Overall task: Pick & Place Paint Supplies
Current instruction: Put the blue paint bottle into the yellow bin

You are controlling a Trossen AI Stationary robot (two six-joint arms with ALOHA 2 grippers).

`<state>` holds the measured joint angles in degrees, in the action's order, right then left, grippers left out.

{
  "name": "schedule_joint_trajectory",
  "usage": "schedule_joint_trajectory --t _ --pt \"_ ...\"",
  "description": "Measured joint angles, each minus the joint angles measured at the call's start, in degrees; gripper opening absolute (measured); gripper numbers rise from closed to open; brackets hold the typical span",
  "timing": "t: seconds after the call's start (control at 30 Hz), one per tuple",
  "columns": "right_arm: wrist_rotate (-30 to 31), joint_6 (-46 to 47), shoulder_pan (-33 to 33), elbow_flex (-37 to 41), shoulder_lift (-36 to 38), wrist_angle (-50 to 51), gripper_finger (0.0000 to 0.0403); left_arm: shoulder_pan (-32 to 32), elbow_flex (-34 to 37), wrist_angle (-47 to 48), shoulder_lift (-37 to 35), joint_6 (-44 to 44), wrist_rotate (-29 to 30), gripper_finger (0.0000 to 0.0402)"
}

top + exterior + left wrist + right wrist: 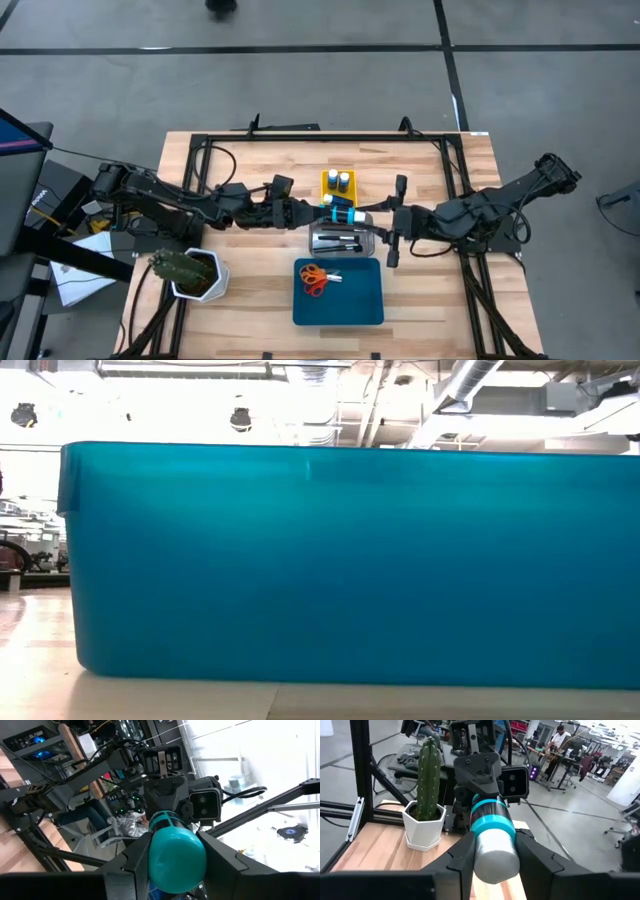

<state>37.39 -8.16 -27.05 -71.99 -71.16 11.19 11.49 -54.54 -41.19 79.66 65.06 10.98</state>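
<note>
Note that both arms meet over the middle of the tabletop [440,300], where a single blue bottle [341,214] lies horizontal between them, above the clear tray [341,240]. The left gripper [318,212] reaches in from the left and pinches the bottle's body; in the left wrist view you see the rounded teal base of the bottle [177,854] pressed between that arm's two dark fingers [132,862]. The right gripper [372,222] reaches in from the right and pinches the white-capped end; in the right wrist view the white cap [493,851] sits between its fingers [461,856], with the teal band just behind it and the other arm's gripper [480,772] holding the far end. You will find two more blue bottles with white caps [337,181] standing in the yellow tray [326,190] just beyond the grippers. The clear tray holds dark, thin items; you cannot tell exactly what they are. The scissors [316,279] with orange handles lie in the blue tray [350,305] at the near side of the tabletop. The green cactus [180,266] in its white pot [205,285] stands at the near left; the right wrist view shows the cactus [428,779] upright on the wood. The low view is filled by the wall of the blue tray [350,560]
</note>
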Motion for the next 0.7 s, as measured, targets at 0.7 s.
schedule_joint_trajectory --t 0.7 --pt "2.1 15.4 0.1 -12.2 0.0 19.2 0.0113 0.1 0.0 13.6 -1.5 -12.4 -3.6 0.0223"
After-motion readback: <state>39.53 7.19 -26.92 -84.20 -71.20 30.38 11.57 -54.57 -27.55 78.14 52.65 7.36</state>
